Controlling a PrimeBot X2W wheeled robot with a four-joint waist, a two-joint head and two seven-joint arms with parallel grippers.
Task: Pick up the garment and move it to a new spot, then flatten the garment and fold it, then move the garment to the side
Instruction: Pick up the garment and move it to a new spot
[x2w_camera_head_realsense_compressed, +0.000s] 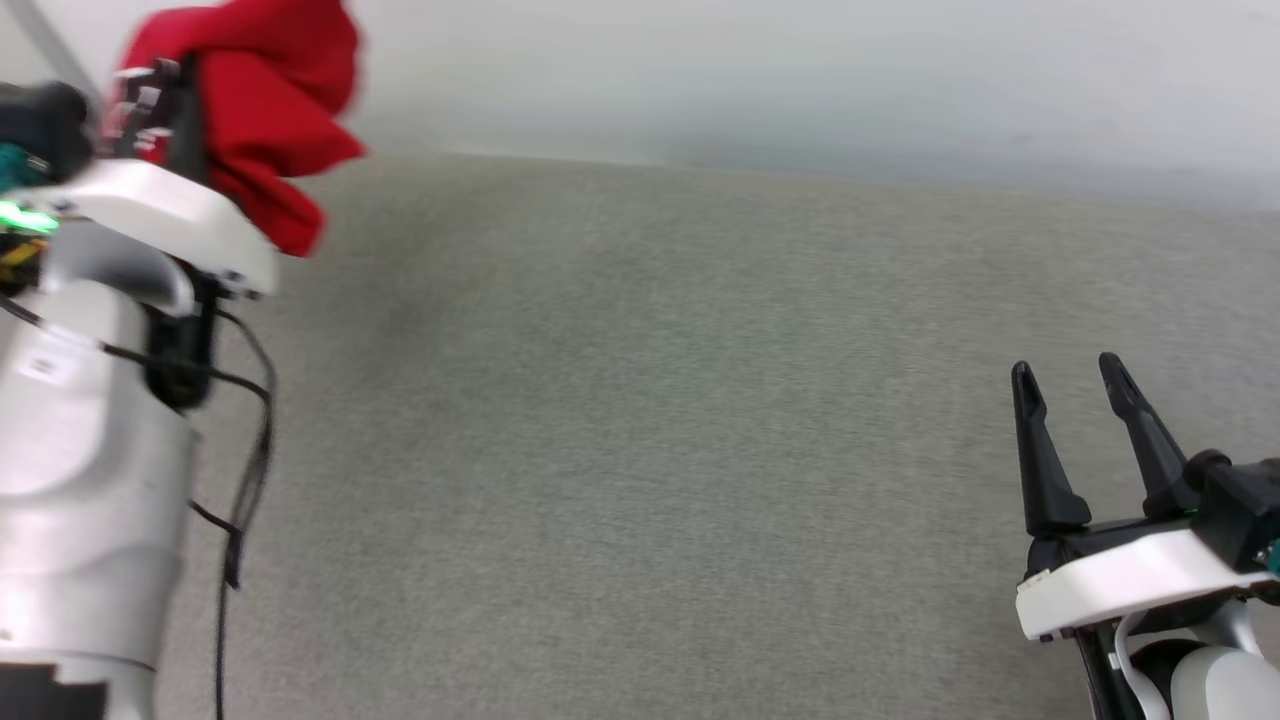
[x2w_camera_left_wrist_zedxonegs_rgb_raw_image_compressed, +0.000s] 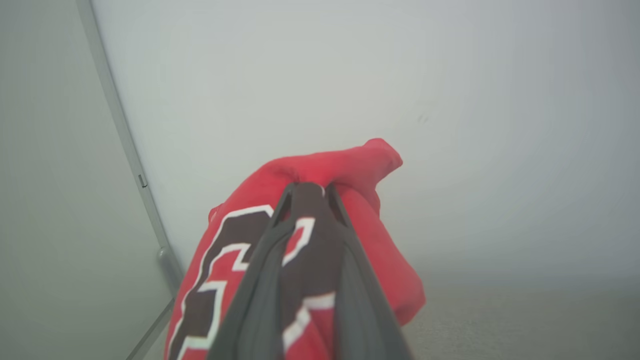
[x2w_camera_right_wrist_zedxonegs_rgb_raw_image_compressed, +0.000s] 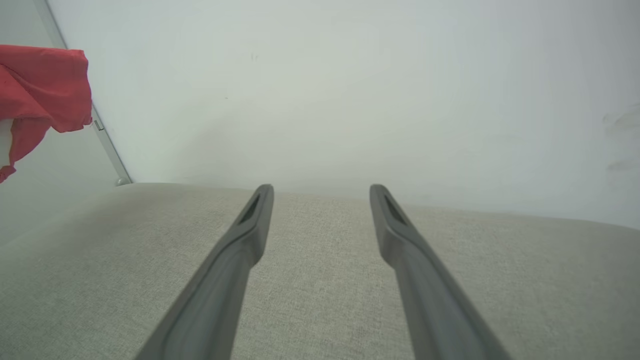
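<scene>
The garment (x2w_camera_head_realsense_compressed: 262, 110) is a red bunch held up in the air at the far left, clear of the grey surface. In the left wrist view the garment (x2w_camera_left_wrist_zedxonegs_rgb_raw_image_compressed: 360, 170) shows red cloth with black, white-outlined lettering, and my left gripper (x2w_camera_left_wrist_zedxonegs_rgb_raw_image_compressed: 310, 192) is shut on a fold of it, fingertips pinched together. The garment (x2w_camera_right_wrist_zedxonegs_rgb_raw_image_compressed: 42, 85) also hangs at the upper left of the right wrist view. My right gripper (x2w_camera_head_realsense_compressed: 1070, 375) stands open at the lower right, above the surface, with nothing between its fingers (x2w_camera_right_wrist_zedxonegs_rgb_raw_image_compressed: 250, 225).
A grey fabric-covered surface (x2w_camera_head_realsense_compressed: 650, 420) spreads across the middle, ending at a pale wall (x2w_camera_head_realsense_compressed: 800, 70) behind. A grey vertical strip (x2w_camera_left_wrist_zedxonegs_rgb_raw_image_compressed: 125, 140) runs down the wall corner at the left. Black cables (x2w_camera_head_realsense_compressed: 245, 470) hang along my left arm.
</scene>
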